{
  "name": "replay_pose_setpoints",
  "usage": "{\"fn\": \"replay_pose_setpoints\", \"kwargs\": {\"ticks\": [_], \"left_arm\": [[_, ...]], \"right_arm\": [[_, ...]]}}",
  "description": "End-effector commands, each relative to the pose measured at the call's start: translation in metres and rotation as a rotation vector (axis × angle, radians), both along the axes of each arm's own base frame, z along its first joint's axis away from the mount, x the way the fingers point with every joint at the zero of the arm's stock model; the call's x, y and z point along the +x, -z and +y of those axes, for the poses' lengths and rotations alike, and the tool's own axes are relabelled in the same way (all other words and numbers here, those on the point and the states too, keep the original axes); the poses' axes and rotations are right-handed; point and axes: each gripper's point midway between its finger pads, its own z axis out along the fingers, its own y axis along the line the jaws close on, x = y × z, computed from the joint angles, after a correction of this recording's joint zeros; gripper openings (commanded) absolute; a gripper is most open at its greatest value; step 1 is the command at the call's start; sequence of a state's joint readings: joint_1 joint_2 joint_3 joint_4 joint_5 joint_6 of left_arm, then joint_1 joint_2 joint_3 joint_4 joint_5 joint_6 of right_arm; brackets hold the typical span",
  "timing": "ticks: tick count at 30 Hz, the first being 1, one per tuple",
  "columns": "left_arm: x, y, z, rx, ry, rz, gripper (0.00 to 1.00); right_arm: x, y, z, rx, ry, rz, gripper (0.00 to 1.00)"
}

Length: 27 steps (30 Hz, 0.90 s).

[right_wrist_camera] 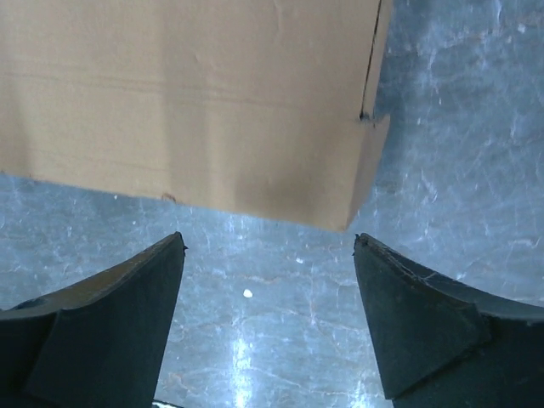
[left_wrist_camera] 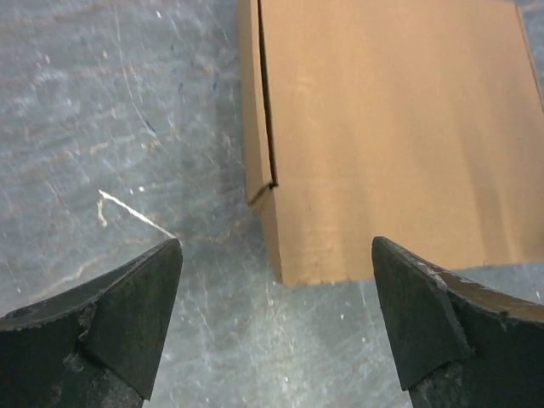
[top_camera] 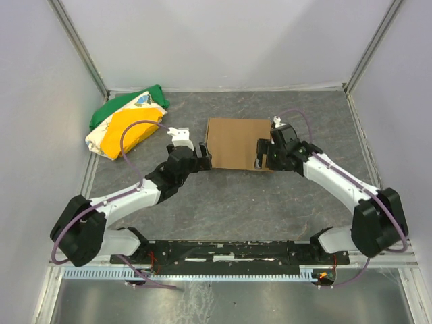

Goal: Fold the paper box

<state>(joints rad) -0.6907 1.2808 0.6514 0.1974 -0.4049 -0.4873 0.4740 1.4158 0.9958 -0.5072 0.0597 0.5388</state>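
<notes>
Two arms rise from a black mounting rail [top_camera: 236,251] at the near edge of the table [top_camera: 236,202]. Both have white links with bulky black joints, and each trails one thin purple cable [top_camera: 128,145]. The tabletop is a dark grey slab, mottled like stone, with fine pale scratches.

Further in, the two grippers face each other across the front of the one paper box [top_camera: 233,138]. The left gripper [top_camera: 202,160] sits just off the box's near left corner. Its two black wedge-shaped fingers [left_wrist_camera: 127,323] are spread wide with only bare table between them, and the cardboard corner lies just beyond the tips. The right gripper [top_camera: 262,156] is at the near right corner. Its two fingers [right_wrist_camera: 110,323] are equally wide apart and also hold nothing.

The box lies flat around the middle of the table, between the two wrists. It is a shallow rectangle of plain matte brown cardboard with faint ribbing across its top. At each near corner a thin dark slit runs along the side edge and ends at a small notch.

Beyond it, in the far left corner, lies one soft bundle of cloth [top_camera: 125,125] in green, yellow and white. Pale panel walls [top_camera: 223,40] in metal framing close off the back and sides.
</notes>
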Motion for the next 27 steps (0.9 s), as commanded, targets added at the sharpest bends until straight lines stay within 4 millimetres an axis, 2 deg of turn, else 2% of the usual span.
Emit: {"fn": "replay_pose_setpoints", "kwargs": {"ticks": [1, 3, 5, 6, 7, 9, 11, 12, 15, 21, 24, 27], "left_arm": [[-0.014, 0.003, -0.012, -0.096, 0.044, 0.080, 0.98], [-0.017, 0.004, -0.012, -0.106, 0.040, 0.091, 0.98], [-0.018, 0.002, -0.012, -0.115, 0.037, 0.092, 0.97], [-0.019, -0.001, -0.011, -0.122, 0.037, 0.087, 0.97], [-0.020, -0.002, -0.011, -0.130, 0.038, 0.084, 0.97], [-0.021, -0.008, -0.009, -0.143, 0.031, 0.071, 0.96], [-0.024, -0.011, -0.003, -0.150, 0.015, 0.062, 0.95], [-0.025, -0.014, -0.001, -0.156, 0.010, 0.054, 0.95], [-0.030, -0.022, 0.006, -0.179, -0.005, 0.028, 0.95], [-0.037, -0.032, 0.018, -0.210, -0.036, -0.014, 0.94], [-0.039, -0.033, 0.022, -0.205, -0.039, -0.020, 0.94], [-0.040, -0.032, 0.024, -0.203, -0.042, -0.020, 0.95]], "right_arm": [[-0.016, -0.017, 0.007, 0.117, -0.019, -0.056, 0.83], [-0.030, -0.010, 0.015, 0.170, -0.048, -0.003, 0.70], [-0.044, -0.007, 0.032, 0.290, -0.075, 0.031, 0.64], [-0.043, -0.014, 0.045, 0.384, -0.090, -0.004, 0.66], [-0.047, -0.017, 0.054, 0.475, -0.095, -0.012, 0.73], [-0.047, -0.018, 0.062, 0.584, -0.059, -0.032, 0.88], [-0.045, -0.014, 0.067, 0.645, -0.022, -0.023, 0.97], [-0.043, -0.015, 0.070, 0.690, -0.003, -0.031, 1.00], [-0.030, -0.021, 0.077, 0.802, 0.039, -0.089, 0.99], [0.010, -0.034, 0.085, 0.887, 0.106, -0.192, 0.99], [0.018, -0.054, 0.089, 0.963, 0.104, -0.246, 0.99], [0.020, -0.059, 0.086, 0.954, 0.122, -0.258, 0.99]]}}
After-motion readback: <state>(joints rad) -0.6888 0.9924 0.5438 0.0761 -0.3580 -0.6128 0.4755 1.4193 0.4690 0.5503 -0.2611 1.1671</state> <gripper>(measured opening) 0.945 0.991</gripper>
